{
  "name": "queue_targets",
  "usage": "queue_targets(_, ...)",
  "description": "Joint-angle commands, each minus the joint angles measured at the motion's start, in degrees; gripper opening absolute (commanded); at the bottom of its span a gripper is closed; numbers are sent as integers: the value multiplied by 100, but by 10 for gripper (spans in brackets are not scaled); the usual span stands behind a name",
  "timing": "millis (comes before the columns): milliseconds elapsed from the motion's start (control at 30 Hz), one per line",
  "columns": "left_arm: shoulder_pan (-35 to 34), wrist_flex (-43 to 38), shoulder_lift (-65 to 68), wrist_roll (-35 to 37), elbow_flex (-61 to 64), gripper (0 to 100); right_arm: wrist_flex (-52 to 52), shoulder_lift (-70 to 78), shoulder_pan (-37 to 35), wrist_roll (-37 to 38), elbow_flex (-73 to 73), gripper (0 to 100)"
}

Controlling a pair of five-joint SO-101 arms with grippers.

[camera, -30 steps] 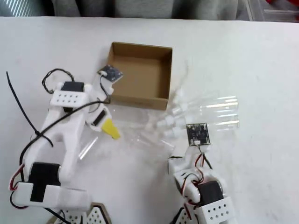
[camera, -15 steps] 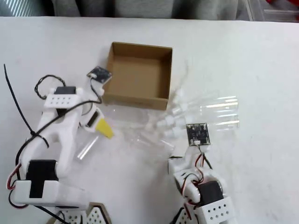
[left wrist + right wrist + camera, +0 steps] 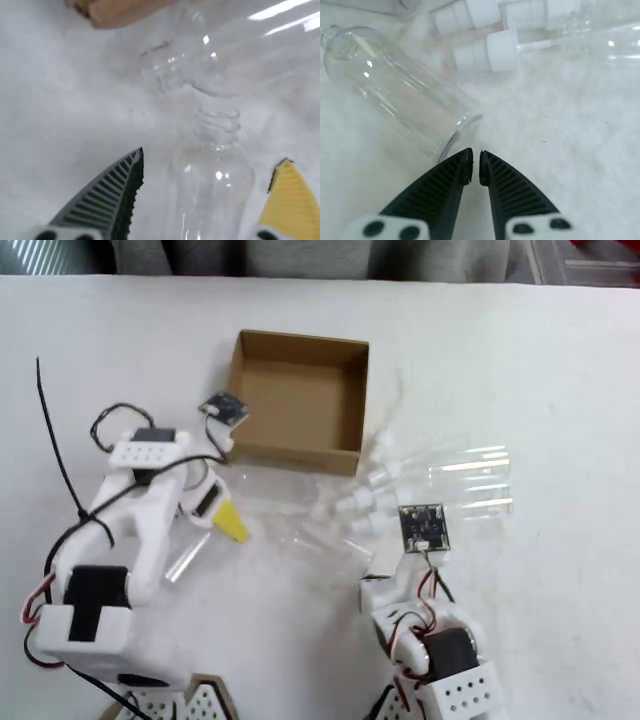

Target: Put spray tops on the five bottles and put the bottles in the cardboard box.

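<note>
Clear plastic bottles (image 3: 470, 465) lie on the white table (image 3: 560, 360) just beside the brown cardboard box (image 3: 290, 455). The left gripper (image 3: 211, 156) is spread wide around one uncapped bottle (image 3: 210, 187), and the right gripper (image 3: 475, 167) is pinched nearly together, holding nothing.

Bright, even light from above washes the white surface (image 3: 540, 360) almost flat. Shadows are faint and soft, deepest inside the open brown cardboard box (image 3: 300, 455). Long white glare streaks run along the clear plastic bottles (image 3: 470, 468) toward the surface's right edge. Pinpoint highlights dot another clear bottle (image 3: 212, 185).
</note>
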Motion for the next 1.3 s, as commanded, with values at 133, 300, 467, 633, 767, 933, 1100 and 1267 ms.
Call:
queue_targets(133,101,-105,4,18,-44,388,92,4,-57,44,26,16)
queue_targets(300,268,-105,22,18,-26,387,92,4,-57,44,26,16)
queue_targets(467,347,-53,215,18,-88,324,92,4,-57,44,26,16)
queue_targets(633,347,114,303,-114,-176,316,92,4,-57,44,26,16)
queue_targets(767,347,123,303,-123,-158,313,92,4,13,44,26,16)
queue_targets(933,347,123,303,-132,-176,312,92,4,101,44,26,16)
queue_targets(1100,356,35,303,-88,-246,317,92,4,101,44,26,16)
queue_targets(1267,356,-70,303,-97,-290,317,92,4,110,44,26,16)
